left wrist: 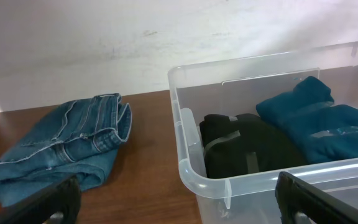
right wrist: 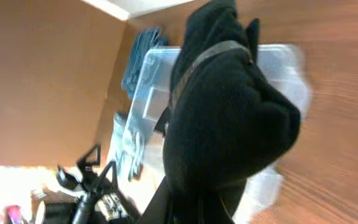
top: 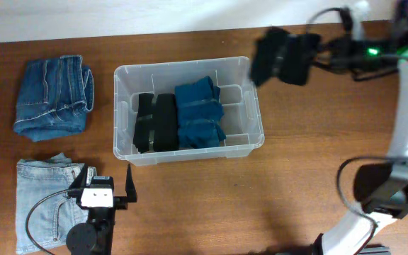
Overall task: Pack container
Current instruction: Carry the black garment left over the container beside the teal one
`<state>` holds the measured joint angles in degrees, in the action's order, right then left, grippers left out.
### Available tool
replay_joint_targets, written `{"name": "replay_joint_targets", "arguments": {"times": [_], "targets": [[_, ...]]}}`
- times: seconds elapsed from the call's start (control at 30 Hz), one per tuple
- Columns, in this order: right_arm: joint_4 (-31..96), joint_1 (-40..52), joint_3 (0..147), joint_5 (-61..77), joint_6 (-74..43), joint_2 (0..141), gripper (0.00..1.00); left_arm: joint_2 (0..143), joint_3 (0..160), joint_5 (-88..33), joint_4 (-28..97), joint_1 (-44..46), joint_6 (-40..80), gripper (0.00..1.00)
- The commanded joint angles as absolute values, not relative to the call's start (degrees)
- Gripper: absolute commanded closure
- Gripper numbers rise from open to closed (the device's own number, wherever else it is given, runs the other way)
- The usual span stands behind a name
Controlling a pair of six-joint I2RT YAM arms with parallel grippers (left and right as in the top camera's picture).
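a clear plastic container [top: 257, 106] sits on the wooden table [top: 296, 177], towards its far edge and a little left of centre. inside it, a folded black garment [top: 154, 122] lies along the left side. folded teal garments [top: 199, 113] fill the middle, touching the black one. a strip of bare floor shows along the right wall. the packing looks partly done.

just beyond the container's far right corner, the right claw [top: 292, 57] hangs above the table, closed on a black fleece bundle [top: 268, 55]. in the right wrist view the bundle hides most of the fingers. this piece looks like the next to go in, probably into the free strip on the right.

two more items lie outside. dark blue folded jeans [top: 52, 99] rest near the table's far left corner, apart from the container. pale blue jeans [top: 44, 198] lie at the near left corner. the left claw [top: 106, 173] hovers at the pale jeans' right edge, just off the container's near left corner, jaws spread wide and holding nothing.

by this reckoning the held bundle and perhaps both pairs of jeans are left to pack. whether the jeans would fit cannot be told.
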<state>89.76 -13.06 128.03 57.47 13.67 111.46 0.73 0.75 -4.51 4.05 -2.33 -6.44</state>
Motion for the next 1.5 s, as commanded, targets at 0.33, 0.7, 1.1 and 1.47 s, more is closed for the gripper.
{"name": "replay_joint_targets", "arguments": {"times": [0.33, 0.7, 1.1, 1.47], "targets": [[86.7, 11.49, 130.5, 10.85, -8.23, 110.15, 0.96, 0.4, 0.51, -5.15, 4.14, -2.42, -6.98, 0.01], [86.54, 17.96, 130.06, 6.0, -14.02, 111.77, 0.96, 0.4, 0.51, -5.15, 4.16, -2.42, -6.98, 0.01], [86.74, 23.53, 129.82, -8.14, -18.96, 114.3, 0.96, 0.4, 0.51, -5.15, 4.16, -2.42, -6.98, 0.01], [85.95, 28.29, 129.75, -14.44, -20.51, 118.85, 0.96, 0.4, 0.51, -5.15, 4.16, -2.42, -6.98, 0.01]]}}
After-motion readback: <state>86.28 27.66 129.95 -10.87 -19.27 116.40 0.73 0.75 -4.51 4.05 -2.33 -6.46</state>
